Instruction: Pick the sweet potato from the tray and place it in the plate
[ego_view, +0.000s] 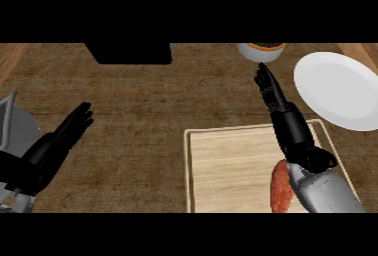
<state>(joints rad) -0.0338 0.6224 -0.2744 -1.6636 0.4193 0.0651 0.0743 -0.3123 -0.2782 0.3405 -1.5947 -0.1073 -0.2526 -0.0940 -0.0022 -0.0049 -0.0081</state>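
Dim, even light over the brown bench (148, 100), no hard shadows. The white plate (339, 90) at far right is the brightest patch, without glare. A black block (133, 52) at far centre shows no detail.

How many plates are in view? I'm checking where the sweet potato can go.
1. The white plate lies at the counter's right edge, beyond the wooden tray and right of the right hand. Part of it is cut off; no other plate shows.
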